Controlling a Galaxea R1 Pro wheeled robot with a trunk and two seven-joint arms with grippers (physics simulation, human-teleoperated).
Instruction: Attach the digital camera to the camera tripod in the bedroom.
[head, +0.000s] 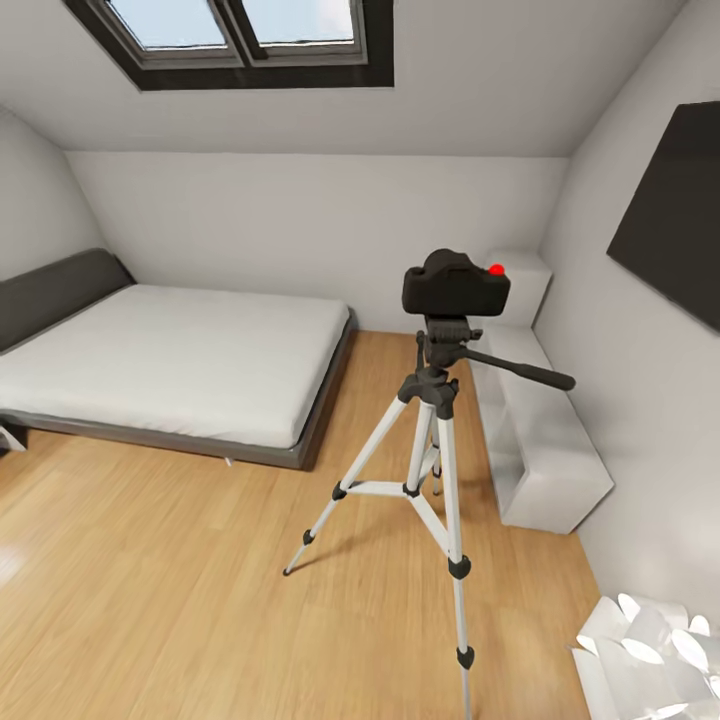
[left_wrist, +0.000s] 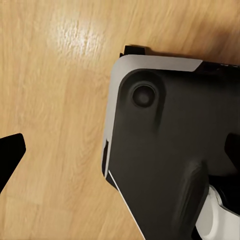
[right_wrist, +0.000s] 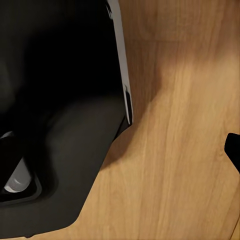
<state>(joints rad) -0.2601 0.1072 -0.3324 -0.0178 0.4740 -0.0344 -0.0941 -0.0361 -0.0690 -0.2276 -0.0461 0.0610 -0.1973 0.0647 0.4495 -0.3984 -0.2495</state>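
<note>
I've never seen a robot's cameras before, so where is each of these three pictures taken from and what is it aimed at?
Head view: from the robot's head, facing the bedroom's digital camera atop the camera tripod, bed behind.
Left wrist view: near the left hand, aimed down at the wood floor and the robot's dark base.
Right wrist view: near the right hand, likewise floor and base.
Both wrist views share these.

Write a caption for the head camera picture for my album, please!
Black digital camera with a red button sitting on top of the camera tripod beside the low bed in the bedroom.
</note>
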